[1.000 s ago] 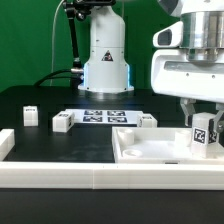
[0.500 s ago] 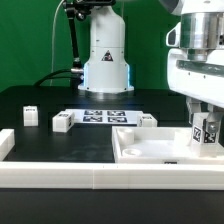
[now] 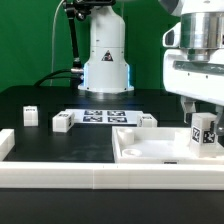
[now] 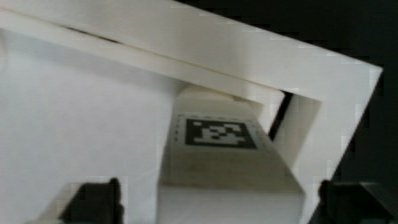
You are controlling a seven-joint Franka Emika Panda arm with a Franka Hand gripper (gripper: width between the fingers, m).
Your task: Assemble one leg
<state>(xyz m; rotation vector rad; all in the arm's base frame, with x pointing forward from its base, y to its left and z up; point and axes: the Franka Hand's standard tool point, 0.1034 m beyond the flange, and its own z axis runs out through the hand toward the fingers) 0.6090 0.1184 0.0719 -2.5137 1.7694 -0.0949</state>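
Observation:
The leg (image 3: 204, 131), a small white block with a black-and-white tag, stands upright in the corner of the large white rimmed panel (image 3: 150, 150) at the exterior view's right. My gripper (image 3: 202, 114) hangs straight over it. In the wrist view the leg (image 4: 222, 140) lies between my two dark fingertips (image 4: 98, 200), with a gap on each side, so the gripper (image 4: 224, 205) is open around it. The panel's raised rim (image 4: 231, 55) runs close in front of and beside the leg.
Three more small white legs stand on the black table (image 3: 30, 115), (image 3: 62, 122), (image 3: 148, 120). The marker board (image 3: 100, 116) lies in front of the robot base (image 3: 105, 65). A white barrier (image 3: 60, 176) runs along the front.
The gripper turned slightly in place, then back a little. The leg stays in the panel's corner and its tag face has turned slightly.

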